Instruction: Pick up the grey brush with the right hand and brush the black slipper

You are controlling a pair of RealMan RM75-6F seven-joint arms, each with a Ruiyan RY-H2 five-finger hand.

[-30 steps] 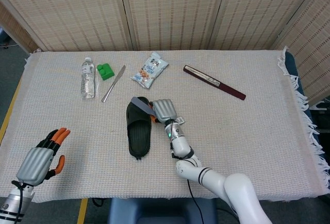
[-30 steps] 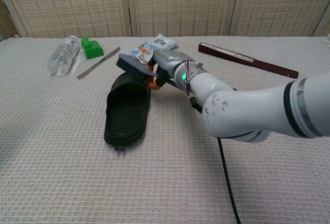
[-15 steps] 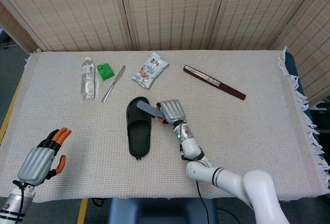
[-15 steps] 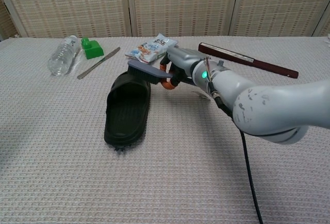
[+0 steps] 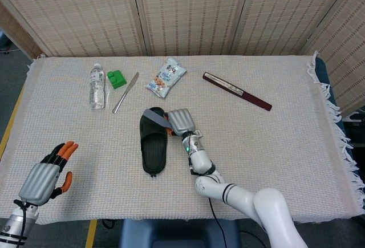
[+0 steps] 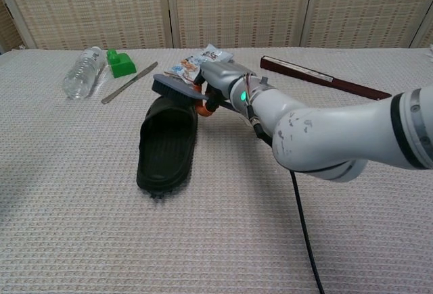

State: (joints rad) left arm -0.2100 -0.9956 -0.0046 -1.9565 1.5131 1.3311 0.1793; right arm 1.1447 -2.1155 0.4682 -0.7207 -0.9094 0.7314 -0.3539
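At the near left corner of the counter point(image 5: 274, 145), the left hand point(image 5: 47, 174) is seen raised in the air with its fingers spread and nothing held. Farther back on the left, a water bottle point(image 5: 97, 86) is laid on its side, with a green block point(image 5: 117, 78) and a knife point(image 5: 125, 92) just to its right. Near the middle, the black slipper point(image 5: 153, 141) is laid sole down, its length running from far to near. The grey brush point(image 6: 173, 88) is held over the slipper's far end, its handle clamped in the right hand point(image 5: 180, 121) just right of the slipper. A snack packet point(image 5: 166, 77) is seen behind them, and a dark red flat box point(image 5: 236, 91) is laid diagonally at the far right.
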